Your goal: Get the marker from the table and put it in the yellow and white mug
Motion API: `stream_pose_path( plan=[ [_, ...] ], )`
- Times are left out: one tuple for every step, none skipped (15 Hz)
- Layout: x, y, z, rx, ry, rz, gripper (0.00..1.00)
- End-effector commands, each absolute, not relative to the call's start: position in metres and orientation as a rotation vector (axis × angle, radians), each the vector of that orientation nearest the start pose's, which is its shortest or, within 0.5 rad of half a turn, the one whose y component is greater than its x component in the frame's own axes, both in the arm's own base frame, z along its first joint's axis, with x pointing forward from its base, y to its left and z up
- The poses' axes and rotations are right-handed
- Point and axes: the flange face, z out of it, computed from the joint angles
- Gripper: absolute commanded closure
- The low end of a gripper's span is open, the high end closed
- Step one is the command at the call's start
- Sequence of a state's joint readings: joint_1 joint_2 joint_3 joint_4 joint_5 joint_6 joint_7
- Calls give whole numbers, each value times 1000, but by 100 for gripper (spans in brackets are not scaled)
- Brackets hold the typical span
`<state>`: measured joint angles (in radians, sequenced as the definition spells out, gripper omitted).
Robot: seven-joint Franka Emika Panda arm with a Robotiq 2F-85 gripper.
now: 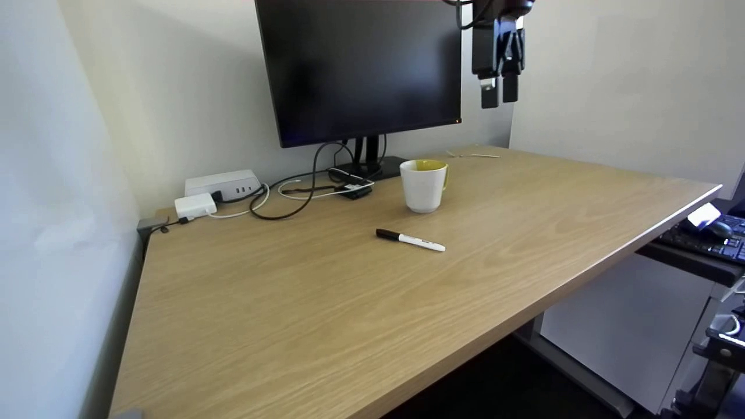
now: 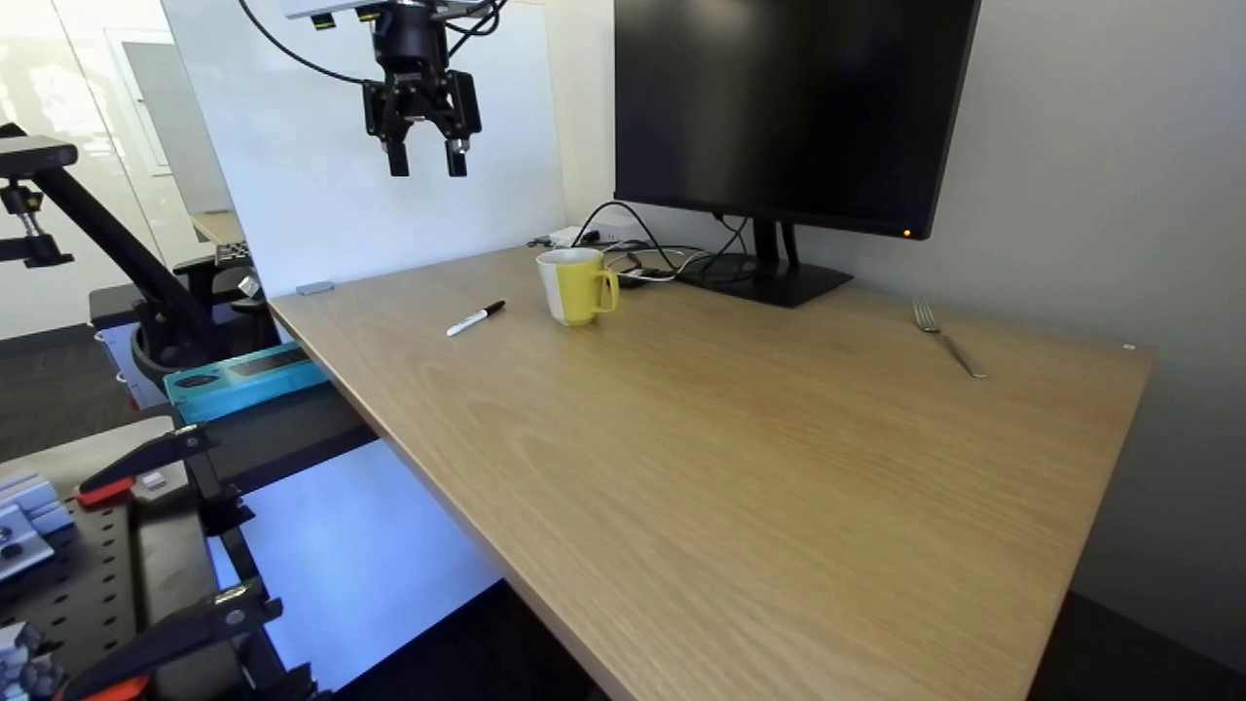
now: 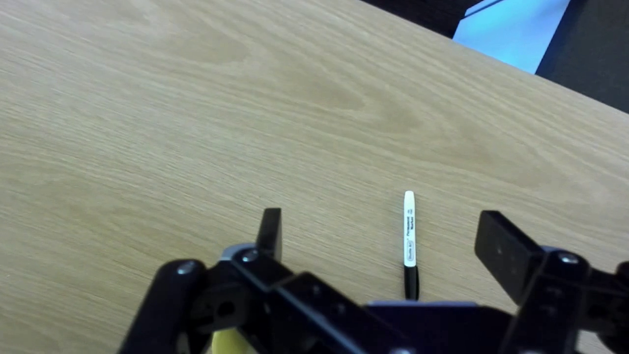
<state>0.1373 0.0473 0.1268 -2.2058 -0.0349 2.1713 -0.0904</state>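
Observation:
The marker [image 1: 412,240], white with a black cap, lies flat on the light-wood table [image 1: 291,314]; it also shows in an exterior view [image 2: 476,318]. The white and yellow mug [image 1: 420,187] stands upright beside it, nearer the monitor, with its yellow handle [image 2: 609,292] showing. My gripper [image 2: 428,162] is open and empty, high above the table. In the wrist view the marker [image 3: 409,236] appears between the two spread fingers [image 3: 381,223], well below them; its cap end touches the edge of the gripper body in the picture. Only a yellow bit of the mug [image 3: 229,341] shows there.
A black monitor [image 1: 366,70] stands behind the mug. Black and white cables [image 1: 314,192] and white boxes [image 1: 224,185] lie at the back. A fork [image 2: 944,337] lies on the table near the monitor. The table's front edge [image 2: 467,540] runs some way from the marker.

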Motion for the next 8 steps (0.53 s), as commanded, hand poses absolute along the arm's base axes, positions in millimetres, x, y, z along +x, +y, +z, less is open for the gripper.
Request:
stream_pose_path(
  plan=[
    [547,142,324,-3127,-590,161,0],
    [554,144,315,-3127,-593,179,0],
    [561,146,305,-3131,-592,196,0],
    [568,149,298,-3133,-595,206,0],
    [573,151,291,-3134,-597,217,0],
    [578,154,285,-3135,-596,224,0],
    [584,159,281,-3133,-594,224,0],
    [587,164,278,-3128,-594,232,0]
  ],
)
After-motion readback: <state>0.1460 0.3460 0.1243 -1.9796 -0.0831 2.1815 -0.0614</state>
